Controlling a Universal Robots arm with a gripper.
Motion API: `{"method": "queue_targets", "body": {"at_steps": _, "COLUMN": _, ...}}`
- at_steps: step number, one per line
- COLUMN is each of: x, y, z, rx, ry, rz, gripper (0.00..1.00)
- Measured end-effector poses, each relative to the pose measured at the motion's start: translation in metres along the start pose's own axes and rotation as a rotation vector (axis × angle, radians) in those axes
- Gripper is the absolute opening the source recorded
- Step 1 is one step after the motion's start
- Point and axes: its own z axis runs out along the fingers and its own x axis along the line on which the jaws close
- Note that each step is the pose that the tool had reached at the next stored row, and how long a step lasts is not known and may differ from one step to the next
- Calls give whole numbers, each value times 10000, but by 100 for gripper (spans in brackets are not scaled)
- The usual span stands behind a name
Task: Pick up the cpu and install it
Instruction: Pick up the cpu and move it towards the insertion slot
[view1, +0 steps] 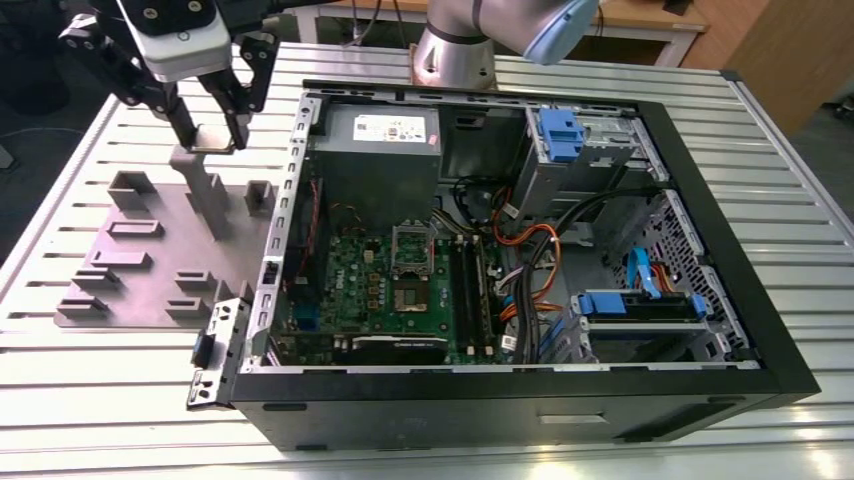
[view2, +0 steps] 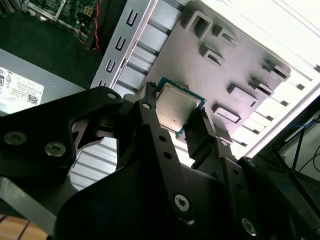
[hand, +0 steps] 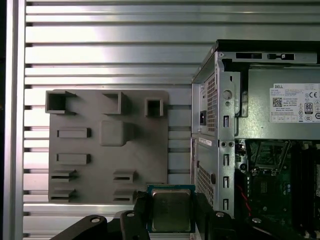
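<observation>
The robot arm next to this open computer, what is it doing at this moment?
The arm's gripper holds the cpu by its edges, with the jaws closed on it. In the exterior view it hangs over the grey fixture plate, which lies on the exterior view's left of the open computer case. The cpu is outside the case, apart from the green motherboard, so it is not yet installed.

Silver-grey cpu (hand: 171, 211), grey fixture plate (hand: 107, 165)
</observation>
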Motion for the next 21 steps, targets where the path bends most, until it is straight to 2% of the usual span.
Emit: {"method": "queue_targets", "body": {"at_steps": 21, "x": -77, "y": 1, "z": 0, "rx": 0, "ry": 0, "rz": 0, "gripper": 47}}
